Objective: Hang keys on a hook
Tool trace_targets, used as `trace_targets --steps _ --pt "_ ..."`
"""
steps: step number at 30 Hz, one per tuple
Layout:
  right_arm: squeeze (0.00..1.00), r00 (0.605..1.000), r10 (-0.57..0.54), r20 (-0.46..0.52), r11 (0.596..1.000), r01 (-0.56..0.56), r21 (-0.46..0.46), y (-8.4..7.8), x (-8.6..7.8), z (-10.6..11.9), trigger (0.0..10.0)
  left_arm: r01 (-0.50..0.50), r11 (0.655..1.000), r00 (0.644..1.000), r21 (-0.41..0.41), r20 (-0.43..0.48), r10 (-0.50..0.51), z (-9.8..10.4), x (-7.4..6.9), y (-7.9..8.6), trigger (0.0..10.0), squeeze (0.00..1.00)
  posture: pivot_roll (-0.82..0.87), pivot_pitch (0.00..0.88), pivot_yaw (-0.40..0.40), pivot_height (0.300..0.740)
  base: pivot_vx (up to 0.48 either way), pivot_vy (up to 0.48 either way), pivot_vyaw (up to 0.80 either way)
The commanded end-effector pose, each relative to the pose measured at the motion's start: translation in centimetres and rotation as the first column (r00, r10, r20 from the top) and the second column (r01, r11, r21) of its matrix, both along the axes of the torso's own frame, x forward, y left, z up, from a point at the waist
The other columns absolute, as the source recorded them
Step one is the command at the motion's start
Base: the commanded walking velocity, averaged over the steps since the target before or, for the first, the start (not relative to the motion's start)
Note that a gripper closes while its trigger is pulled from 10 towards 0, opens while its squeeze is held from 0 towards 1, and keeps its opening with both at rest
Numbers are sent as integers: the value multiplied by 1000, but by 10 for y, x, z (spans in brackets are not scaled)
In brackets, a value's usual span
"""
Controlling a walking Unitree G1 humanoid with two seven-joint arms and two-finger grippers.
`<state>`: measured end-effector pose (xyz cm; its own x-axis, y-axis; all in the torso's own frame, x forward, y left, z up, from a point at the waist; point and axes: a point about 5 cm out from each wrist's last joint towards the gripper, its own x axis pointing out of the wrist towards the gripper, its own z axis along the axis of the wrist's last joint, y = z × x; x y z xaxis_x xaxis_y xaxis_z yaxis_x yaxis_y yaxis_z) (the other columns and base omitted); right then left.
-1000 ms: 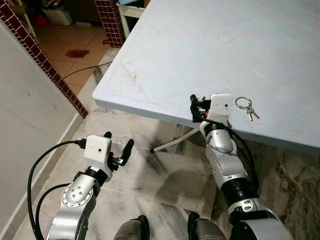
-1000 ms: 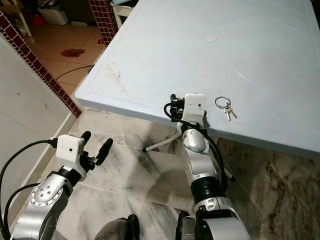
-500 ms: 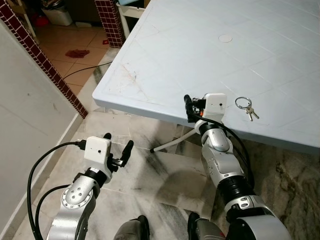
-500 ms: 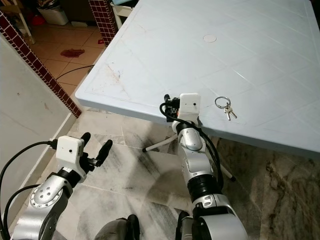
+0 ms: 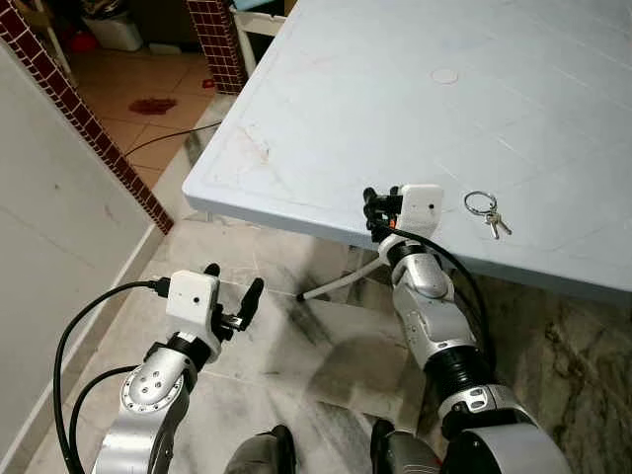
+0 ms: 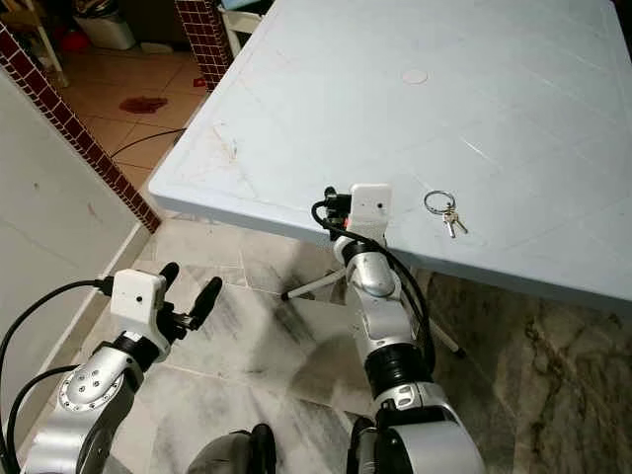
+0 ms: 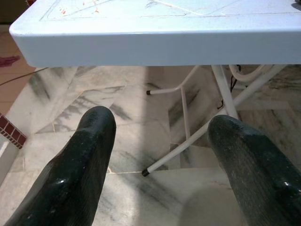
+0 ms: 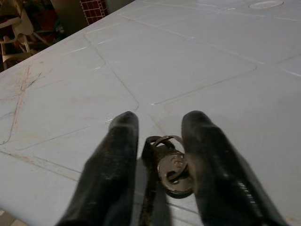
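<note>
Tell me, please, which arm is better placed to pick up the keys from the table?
Right. The right tool is at the edge of the table, near the keys; the left tool hangs low over the floor.

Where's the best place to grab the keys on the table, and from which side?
Probably the ring, from straight above: it lies flat on the table, the keys fanned toward the near edge, leaving its far arc free. Right gripper is nearer.
</note>
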<state>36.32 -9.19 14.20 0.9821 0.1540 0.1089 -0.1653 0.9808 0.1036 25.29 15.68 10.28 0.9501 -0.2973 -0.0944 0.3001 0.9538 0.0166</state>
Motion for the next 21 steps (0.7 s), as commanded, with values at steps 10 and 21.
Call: trace_targets --steps 10,21 --pt "0 998 -18 -58 1000 19 14 -2 -3 -12 0 -4 1000 1000 18 -9 4 -1 -1 4 10000 0 69 210 125 740 0 0 0" --pt "0 998 -37 -60 999 37 13 -5 -2 -13 0 -2 1000 1000 16 -8 2 -1 0 3 10000 0 67 208 129 740 0 0 0"
